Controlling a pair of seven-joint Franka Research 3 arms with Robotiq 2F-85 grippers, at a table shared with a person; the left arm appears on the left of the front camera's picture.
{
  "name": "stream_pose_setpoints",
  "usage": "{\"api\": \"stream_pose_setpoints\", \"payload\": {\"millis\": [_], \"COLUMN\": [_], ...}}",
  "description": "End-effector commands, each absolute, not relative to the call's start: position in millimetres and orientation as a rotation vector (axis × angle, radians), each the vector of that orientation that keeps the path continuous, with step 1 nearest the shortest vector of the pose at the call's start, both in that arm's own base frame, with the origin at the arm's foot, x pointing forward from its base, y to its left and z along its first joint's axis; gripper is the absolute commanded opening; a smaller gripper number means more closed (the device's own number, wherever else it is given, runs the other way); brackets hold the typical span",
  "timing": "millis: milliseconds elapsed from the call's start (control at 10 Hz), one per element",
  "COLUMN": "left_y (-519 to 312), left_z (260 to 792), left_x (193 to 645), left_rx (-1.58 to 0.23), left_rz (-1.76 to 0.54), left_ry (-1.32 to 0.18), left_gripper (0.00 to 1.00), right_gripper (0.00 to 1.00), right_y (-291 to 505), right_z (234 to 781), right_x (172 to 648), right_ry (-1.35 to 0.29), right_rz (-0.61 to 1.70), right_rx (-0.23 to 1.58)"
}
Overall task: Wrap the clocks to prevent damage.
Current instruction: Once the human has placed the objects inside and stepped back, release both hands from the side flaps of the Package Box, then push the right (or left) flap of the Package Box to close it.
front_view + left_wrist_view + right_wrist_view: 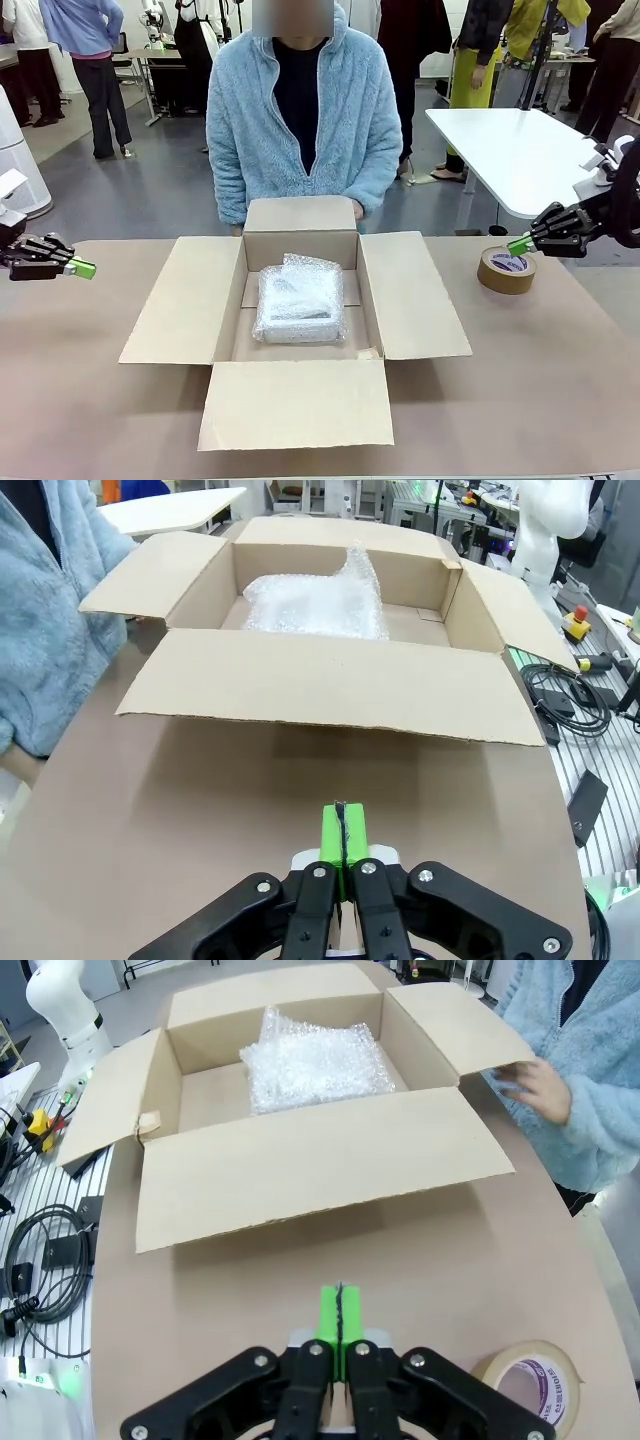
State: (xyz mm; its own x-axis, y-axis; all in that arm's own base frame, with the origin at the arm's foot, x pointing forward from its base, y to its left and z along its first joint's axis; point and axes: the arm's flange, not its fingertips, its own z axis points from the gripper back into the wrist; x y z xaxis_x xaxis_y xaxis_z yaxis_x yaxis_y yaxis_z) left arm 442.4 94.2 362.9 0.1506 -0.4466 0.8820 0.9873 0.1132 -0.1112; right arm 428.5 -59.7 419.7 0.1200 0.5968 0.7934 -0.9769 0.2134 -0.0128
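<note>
1. Left gripper, pads pinched together, empty, beside the open brown cardboard box.
2. Clocks, a clear bubble-wrap bundle, lie inside; loose wrap might unfold.
3. Right gripper, pinched empty too, could knock the brown tape roll.

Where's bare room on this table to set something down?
Bare table left of the cardboard box's left flap, and right of its right flap, nearer the robot than the tape roll. Crowded: inside the box, the bubble-wrap bundle covers most of the floor.
</note>
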Motion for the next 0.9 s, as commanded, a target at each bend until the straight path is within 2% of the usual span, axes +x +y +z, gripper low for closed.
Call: {"api": "stream_pose_setpoints", "payload": {"millis": [0,800], "left_y": [95.1,95.1], "left_z": [363.4,363.4], "left_x": [444.0,444.0], "left_rx": [-0.868,-0.868], "left_rz": [-1.226,-1.226], "left_ry": [-0.784,-0.784], "left_gripper": [0.00,0.00], "right_gripper": [0.01,0.01], "right_y": [-63.7,-63.7], "right_z": [423.7,423.7], "right_x": [426.0,426.0], "right_ry": [-0.774,-0.774], "right_rz": [1.258,1.258], "right_rx": [0.600,0.600]}}
